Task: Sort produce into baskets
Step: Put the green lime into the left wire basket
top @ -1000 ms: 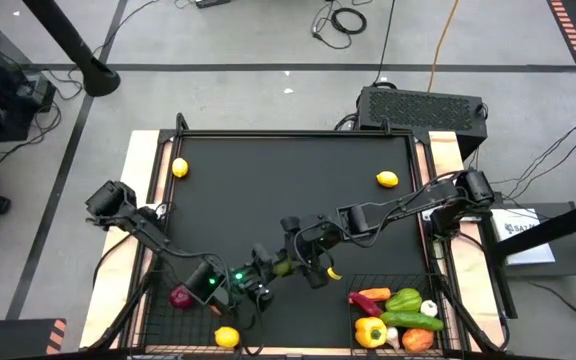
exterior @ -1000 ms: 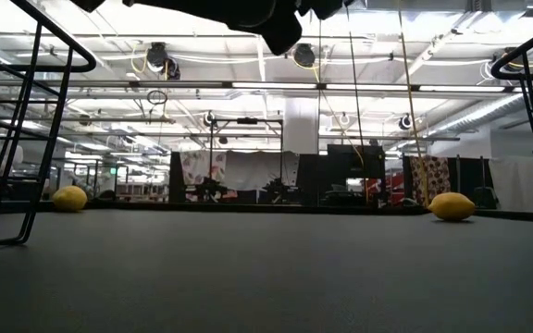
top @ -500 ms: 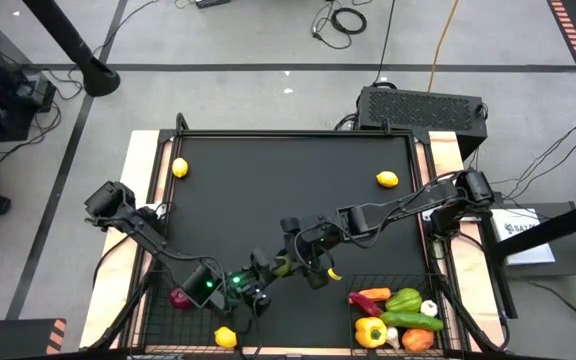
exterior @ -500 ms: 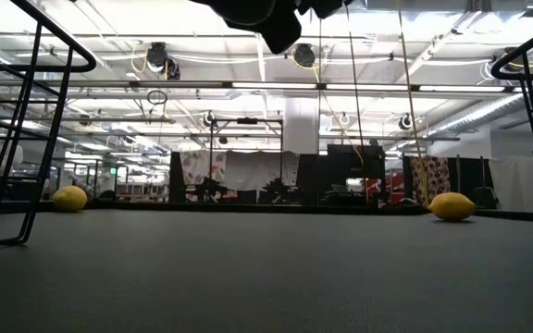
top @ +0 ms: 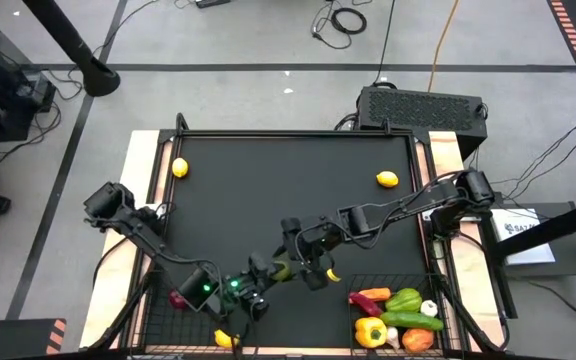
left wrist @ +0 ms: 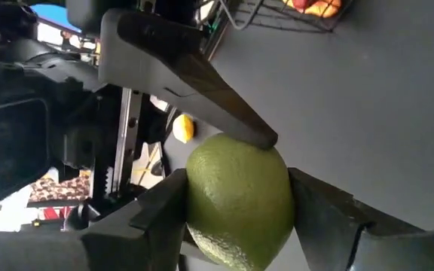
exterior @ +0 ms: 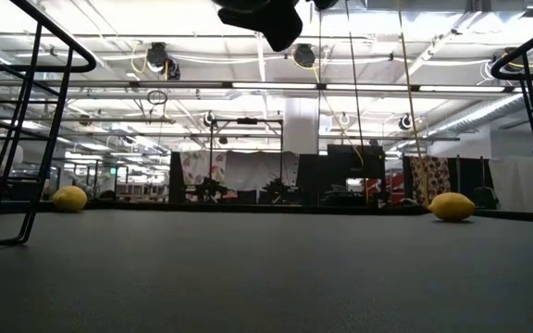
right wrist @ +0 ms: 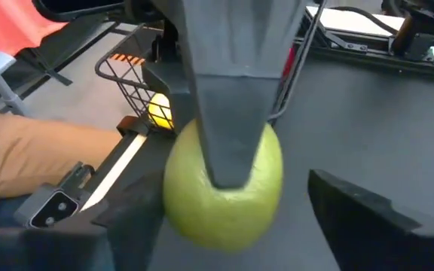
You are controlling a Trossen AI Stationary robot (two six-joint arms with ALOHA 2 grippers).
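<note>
Both pincers edged nearer the left basket [top: 143, 310], left pincer [top: 268, 272] clenched on lime [left wrist: 238, 197]; right pincer [top: 308, 258] released.

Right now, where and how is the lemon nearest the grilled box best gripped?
Grip the lemon across its short middle, coming straight down from above: it lies on its side, alone, and its tapered ends would likely slip.

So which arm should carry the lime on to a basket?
Left, probably. The left end effector grips the lime on both sides, and the left basket, holding a lemon, sits beside that arm. The right end effector meets the lime mid-table, farther from that basket.
</note>
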